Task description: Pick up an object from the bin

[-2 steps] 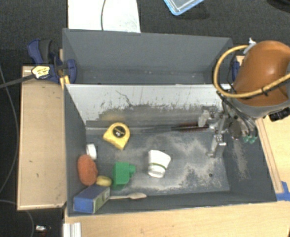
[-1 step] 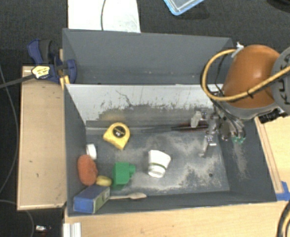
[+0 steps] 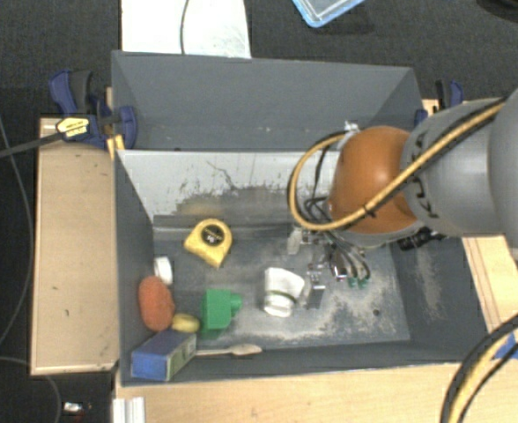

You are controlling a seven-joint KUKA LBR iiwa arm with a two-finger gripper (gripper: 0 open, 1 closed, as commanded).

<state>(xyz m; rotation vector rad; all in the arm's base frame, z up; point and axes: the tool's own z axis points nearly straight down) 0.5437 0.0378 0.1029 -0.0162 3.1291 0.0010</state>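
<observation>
My gripper hangs low over the bin floor, right of centre, beneath the arm's orange cover. Just to its left a small white cup lies on its side, touching or nearly touching the gripper's metal tip. A green block sits further left on the floor. A yellow tape measure lies near the back wall, up and left of the cup.
In the bin's left front corner lie a red-orange oval thing, a small yellow lump, a blue and yellow box, a small white piece and a pale wooden stick. The arm and cables cover the bin's right side.
</observation>
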